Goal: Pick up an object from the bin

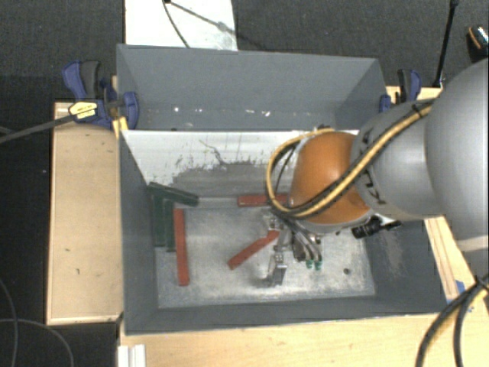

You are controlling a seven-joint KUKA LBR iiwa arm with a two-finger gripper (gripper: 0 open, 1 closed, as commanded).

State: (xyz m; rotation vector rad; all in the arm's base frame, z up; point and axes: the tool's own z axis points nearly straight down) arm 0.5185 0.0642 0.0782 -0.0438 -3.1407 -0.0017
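Jaws of our gripper sit low over the bin floor, right of centre, but we cannot tell whether they are open or closed, because the wrist hardware hides the gap from above.

Just beside the gripper, on its left, lies a red stick. It is slim, straight and flat on the floor, with a plain, dull red surface. Its long axis runs on a diagonal. The near end points toward the lower left of the view, and the far end rises toward the upper right, where it slips under the gripper's body. We cannot tell whether the gripper touches it.

Above the gripper we see the round orange cover on the wrist, looped with yellow and black cables.

Farther out, a short red piece lies along the foot of the back wall. Well to the left, a long red bar lies front to back. A dark green L-shaped piece sits beside it, with its upper arm crossing the bar's top end.

The grey bin walls slope up around all of these.
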